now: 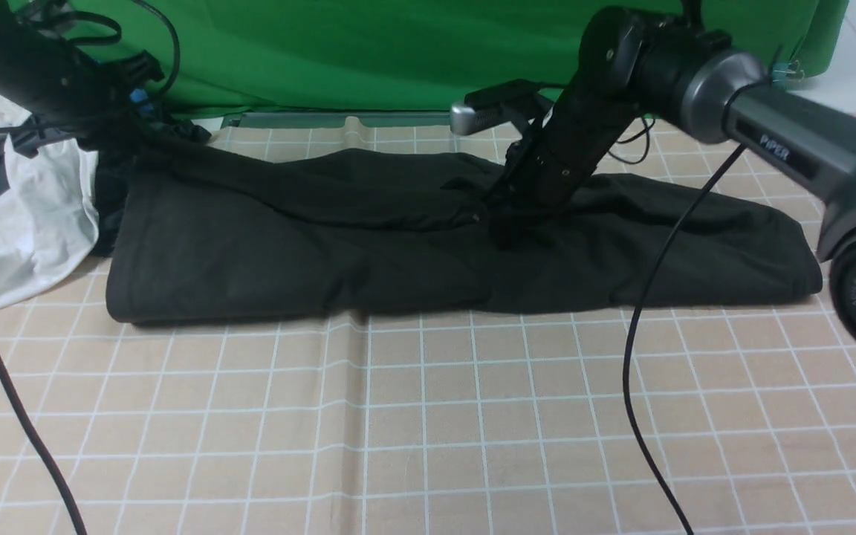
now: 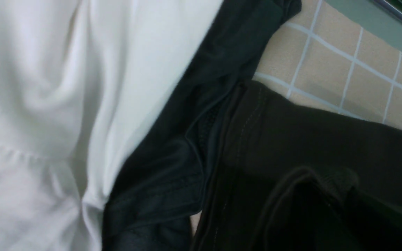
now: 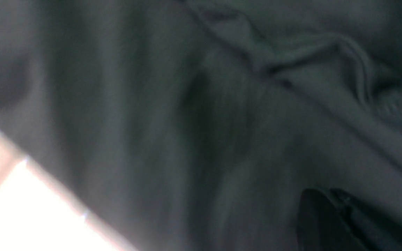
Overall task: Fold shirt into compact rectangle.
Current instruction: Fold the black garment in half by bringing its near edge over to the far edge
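Since both sets of jaws are clenched, left gripper (image 1: 112,134) upper left, right gripper (image 1: 501,223) mid-frame on the shirt (image 1: 250,253) stretched across frame centre, I'd confirm cloth is actually pinched before lifting.

My front view is evenly and softly lit and sharp. The black shirt (image 1: 287,253) swallows its own folds and casts a thin shadow along its six o'clock edge. My right wrist view is smeared with blur, the checked tablecloth (image 3: 9,223) blown out white at seven o'clock. My left wrist view is dimmer, with the white garment (image 2: 47,104) soft-focused toward nine o'clock.
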